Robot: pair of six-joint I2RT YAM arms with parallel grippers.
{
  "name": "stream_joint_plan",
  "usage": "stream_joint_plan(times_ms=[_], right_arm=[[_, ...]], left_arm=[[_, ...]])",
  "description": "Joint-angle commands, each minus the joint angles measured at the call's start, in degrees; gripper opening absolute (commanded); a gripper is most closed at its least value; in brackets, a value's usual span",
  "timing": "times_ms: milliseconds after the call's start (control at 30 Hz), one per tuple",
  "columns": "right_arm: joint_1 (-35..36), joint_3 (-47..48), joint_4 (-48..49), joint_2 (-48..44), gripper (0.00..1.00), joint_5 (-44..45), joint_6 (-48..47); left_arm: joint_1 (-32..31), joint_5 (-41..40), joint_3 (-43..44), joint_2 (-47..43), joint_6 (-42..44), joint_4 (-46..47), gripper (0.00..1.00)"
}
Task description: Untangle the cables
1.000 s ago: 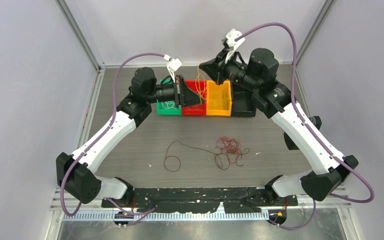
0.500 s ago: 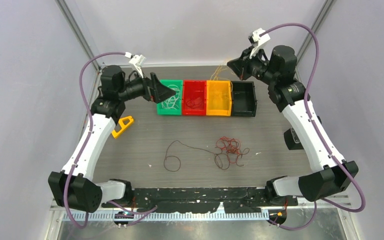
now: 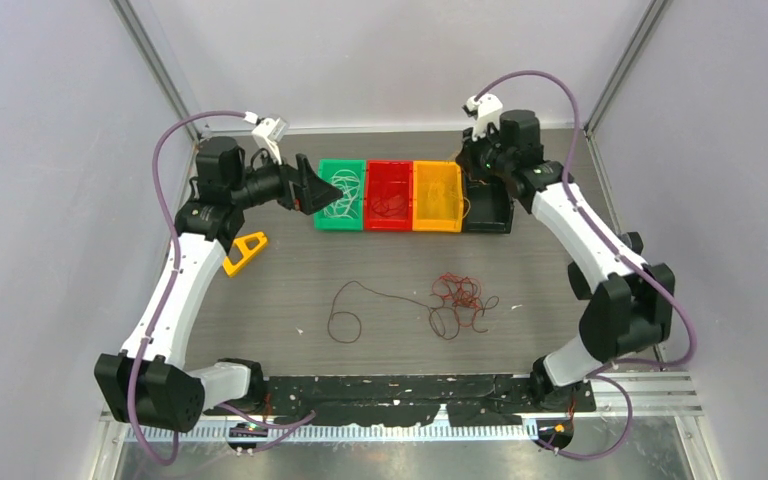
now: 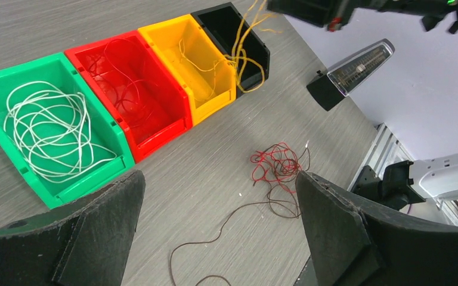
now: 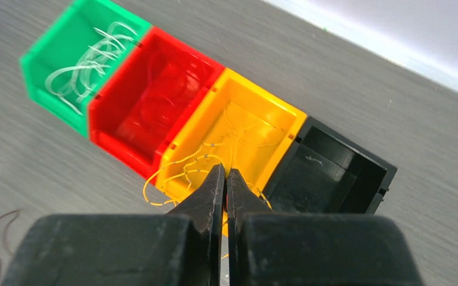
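A tangle of red and dark brown cables (image 3: 458,300) (image 4: 277,167) lies mid-table, and one brown strand (image 3: 345,318) (image 4: 238,213) trails left into a loop. White cables (image 3: 340,195) (image 4: 48,128) fill the green bin, and dark red ones (image 4: 125,83) lie in the red bin. My left gripper (image 3: 322,190) (image 4: 219,179) hovers wide open and empty beside the green bin. Above the seam between the yellow and black bins, my right gripper (image 3: 472,178) (image 5: 225,170) is shut on a yellow cable (image 5: 173,173) (image 4: 244,47) that dangles over the yellow bin's edge.
Green (image 3: 322,222), red (image 3: 388,225), yellow (image 3: 438,226) and black (image 3: 488,226) bins stand in a row at the back. A yellow-orange tool (image 3: 245,250) lies on the table at the left. A black stand (image 4: 349,71) sits by the right edge.
My left gripper opened and swung left, off the red bin to beside the green one. My right gripper stayed shut and came down from high up to the yellow and black bins.
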Motion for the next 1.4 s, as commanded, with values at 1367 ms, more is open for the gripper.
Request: stream_joint_plan(times_ms=[1367], right_arm=[[0.9, 7.7, 15.0, 28.1, 0.32, 4.9, 4.9]], left_arm=[[4.2, -3.6, -1.0, -4.3, 7.0, -8.0, 0.99]])
